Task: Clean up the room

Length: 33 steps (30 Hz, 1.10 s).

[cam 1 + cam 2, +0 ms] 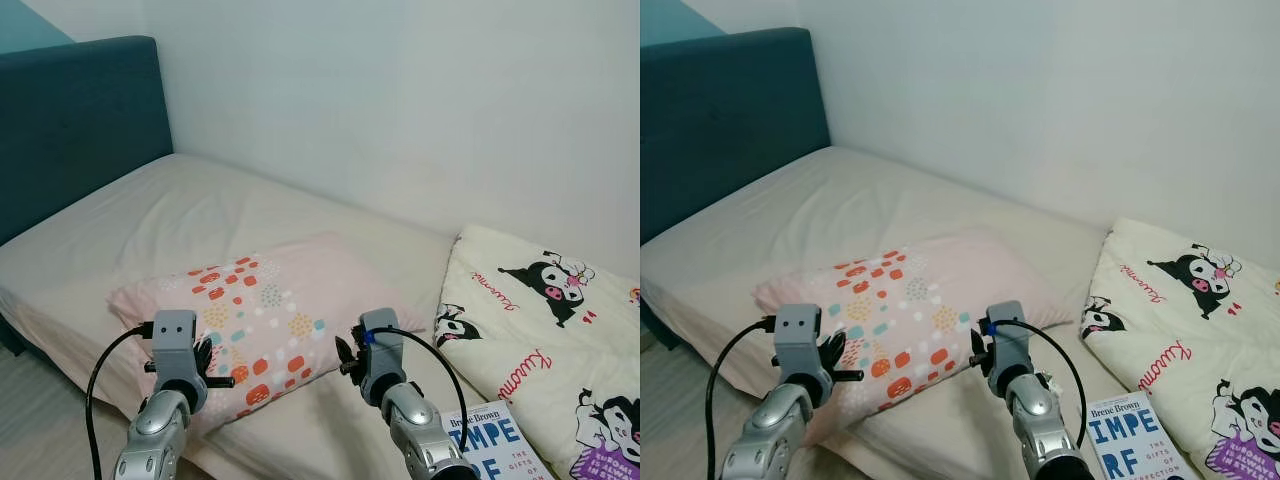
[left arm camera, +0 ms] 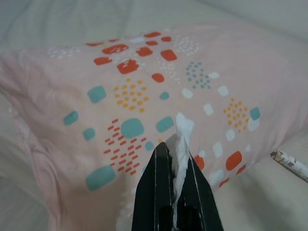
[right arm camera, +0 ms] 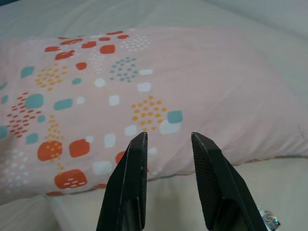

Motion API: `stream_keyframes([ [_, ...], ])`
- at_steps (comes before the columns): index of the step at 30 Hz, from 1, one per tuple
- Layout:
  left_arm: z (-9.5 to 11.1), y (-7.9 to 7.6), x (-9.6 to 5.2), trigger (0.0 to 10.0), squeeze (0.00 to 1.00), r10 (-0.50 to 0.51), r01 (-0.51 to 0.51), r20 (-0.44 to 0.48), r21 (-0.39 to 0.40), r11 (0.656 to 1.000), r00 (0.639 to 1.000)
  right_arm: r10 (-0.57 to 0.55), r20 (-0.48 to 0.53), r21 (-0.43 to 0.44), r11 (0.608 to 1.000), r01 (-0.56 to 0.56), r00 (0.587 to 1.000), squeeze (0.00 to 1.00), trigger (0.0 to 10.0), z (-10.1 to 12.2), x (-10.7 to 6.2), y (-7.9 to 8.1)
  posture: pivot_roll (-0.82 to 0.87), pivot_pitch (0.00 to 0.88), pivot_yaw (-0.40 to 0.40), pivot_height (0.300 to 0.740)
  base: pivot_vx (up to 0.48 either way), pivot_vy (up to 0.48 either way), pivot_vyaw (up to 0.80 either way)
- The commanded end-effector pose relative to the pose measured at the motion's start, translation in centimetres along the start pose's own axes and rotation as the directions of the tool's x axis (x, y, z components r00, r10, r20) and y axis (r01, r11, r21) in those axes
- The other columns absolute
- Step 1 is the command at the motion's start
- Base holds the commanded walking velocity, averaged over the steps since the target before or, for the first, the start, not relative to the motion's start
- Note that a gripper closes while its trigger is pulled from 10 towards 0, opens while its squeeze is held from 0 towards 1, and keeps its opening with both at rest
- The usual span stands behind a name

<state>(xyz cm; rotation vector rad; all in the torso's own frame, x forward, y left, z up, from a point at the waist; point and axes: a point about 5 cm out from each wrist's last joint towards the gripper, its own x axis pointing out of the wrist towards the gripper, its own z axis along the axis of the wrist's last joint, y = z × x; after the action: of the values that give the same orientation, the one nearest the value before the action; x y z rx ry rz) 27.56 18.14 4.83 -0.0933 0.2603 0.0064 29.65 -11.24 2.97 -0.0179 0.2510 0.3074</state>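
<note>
Two grippers hover low in frame above the pink patterned pillow (image 1: pixel 255 325) on the bed (image 1: pixel 180 215): left gripper (image 2: pixel 177 144) clamped on a crumpled tissue (image 2: pixel 183 132), likely trash, right gripper (image 3: pixel 168 144) with fingers apart.

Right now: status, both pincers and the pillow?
Left pincer shut on white tissue over pink pillow. Right pincer open, empty, above pillow edge. Book beside right arm.
</note>
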Motion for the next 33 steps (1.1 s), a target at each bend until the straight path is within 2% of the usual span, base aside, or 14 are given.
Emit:
stream_keyframes([
  [1, -0.14, -0.05, 0.17, 10.0, 0.00, -0.009, 0.009, -0.017, 0.004, 1.000, 1.000, -0.022, -0.015, 0.006, 1.000, 0.022, 1.000, 0.00, 10.0, -0.36, -0.21, -0.44, 0.01, 0.000, -0.120, 0.740, 0.000, 0.000, 0.00],
  [11, -0.06, -0.18, 0.39, 10.0, 0.00, -0.021, 0.021, -0.019, -0.023, 1.000, 1.000, -0.030, -0.013, 0.009, 0.999, 0.030, 0.999, 0.00, 10.0, -0.14, -0.08, -0.65, 0.01, 0.000, -0.118, 0.740, -0.048, 0.000, 0.00],
  [24, 0.12, -0.18, 0.67, 10.0, 0.00, -0.020, 0.020, -0.013, 0.010, 1.000, 1.000, -0.038, -0.018, 0.011, 0.999, 0.038, 0.999, 0.00, 10.0, -0.14, -0.08, -0.82, 0.00, 0.000, -0.117, 0.740, 0.000, 0.000, 0.00],
  [27, 0.39, -0.71, 0.67, 10.0, 0.00, -0.069, 0.069, -0.001, 0.045, 0.997, 0.998, -0.040, -0.018, 0.011, 0.999, 0.040, 0.999, 0.00, 10.0, -0.09, -0.03, -0.83, 0.00, 0.000, -0.116, 0.740, 0.000, -0.425, 0.00],
  [30, 0.15, -0.79, 0.63, 10.0, 0.00, -0.062, 0.062, -0.012, 0.027, 0.998, 0.998, -0.041, -0.017, 0.011, 0.999, 0.041, 0.999, 0.00, 10.0, -0.04, 0.01, -0.85, 0.00, 0.000, -0.115, 0.740, 0.000, -0.480, 0.00],
  [33, -0.02, -0.53, 0.71, 10.0, 0.00, -0.032, 0.031, -0.022, -0.028, 0.999, 0.999, -0.042, -0.017, 0.011, 0.999, 0.042, 0.999, 0.00, 10.0, 0.00, 0.02, -0.91, 0.00, 0.000, -0.117, 0.740, 0.000, 0.000, 0.00],
])
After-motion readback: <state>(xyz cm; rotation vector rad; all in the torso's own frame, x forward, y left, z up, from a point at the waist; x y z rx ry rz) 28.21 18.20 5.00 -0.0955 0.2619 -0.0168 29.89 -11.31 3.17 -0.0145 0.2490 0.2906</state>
